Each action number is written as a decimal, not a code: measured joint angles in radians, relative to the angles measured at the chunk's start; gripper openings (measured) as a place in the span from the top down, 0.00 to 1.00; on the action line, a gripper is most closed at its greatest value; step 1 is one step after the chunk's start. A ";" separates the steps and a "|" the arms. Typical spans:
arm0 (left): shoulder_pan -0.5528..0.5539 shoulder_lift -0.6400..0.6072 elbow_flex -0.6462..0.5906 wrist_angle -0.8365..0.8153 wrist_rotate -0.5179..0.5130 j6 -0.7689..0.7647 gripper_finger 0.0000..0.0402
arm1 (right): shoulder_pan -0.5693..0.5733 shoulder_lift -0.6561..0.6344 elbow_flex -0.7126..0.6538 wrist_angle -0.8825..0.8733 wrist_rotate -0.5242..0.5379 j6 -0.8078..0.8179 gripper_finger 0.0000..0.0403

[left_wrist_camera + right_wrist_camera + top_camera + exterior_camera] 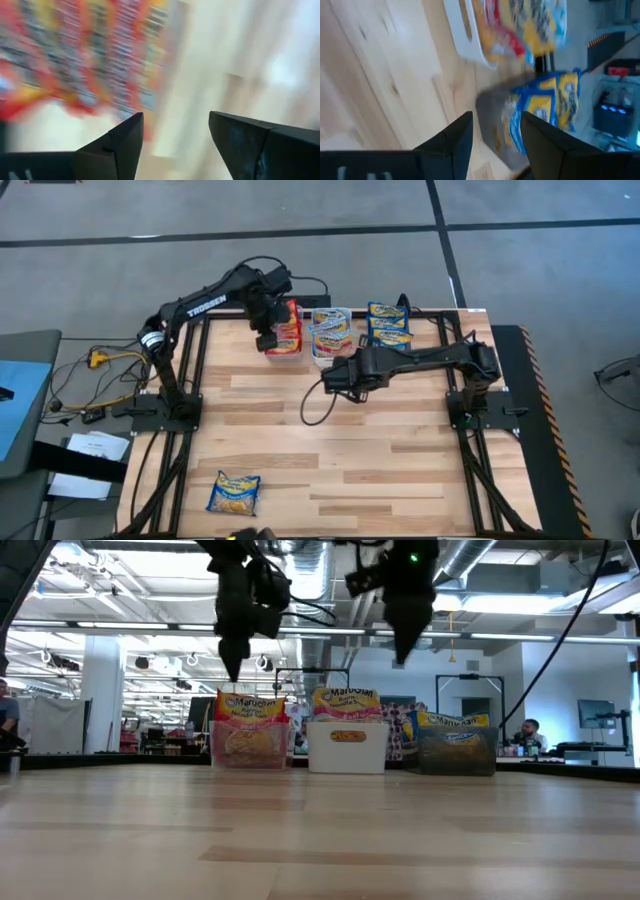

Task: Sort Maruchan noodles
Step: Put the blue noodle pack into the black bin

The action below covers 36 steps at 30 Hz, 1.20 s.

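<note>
Noodles sorted into three bins at table's twelve o'clock: red packets (287, 330), light blue packets (330, 328), blue/yellow packets (389, 326); one blue/yellow packet (234, 492) lies at seven o'clock; left gripper (266, 340) over red packets, fingers apart, empty; right gripper (335, 377) central, fingers apart, empty.

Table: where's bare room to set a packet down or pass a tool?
Bare wood spans the middle and right side, bordered by the bin row at the far edge and the lone blue-yellow packet at the near left corner. Crowded: the far edge, with the clear bin, white bin, dark bin and both tools above.
</note>
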 joint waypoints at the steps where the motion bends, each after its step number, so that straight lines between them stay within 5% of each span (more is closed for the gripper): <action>1: 0.000 -0.011 -0.005 -0.028 0.046 -0.012 0.47 | 0.000 -0.004 -0.024 -0.006 0.000 0.009 0.54; 8: -0.035 -0.167 -0.083 -0.076 0.255 -0.066 0.47 | 0.000 -0.029 -0.202 -0.021 -0.014 0.078 0.54; 18: -0.133 -0.499 -0.330 0.014 0.253 -0.296 0.47 | 0.010 -0.039 -0.320 -0.012 -0.235 0.158 0.54; 36: -0.277 -0.928 -0.668 0.086 0.285 -0.908 0.47 | 0.232 -0.039 -0.326 0.035 -0.376 0.365 0.54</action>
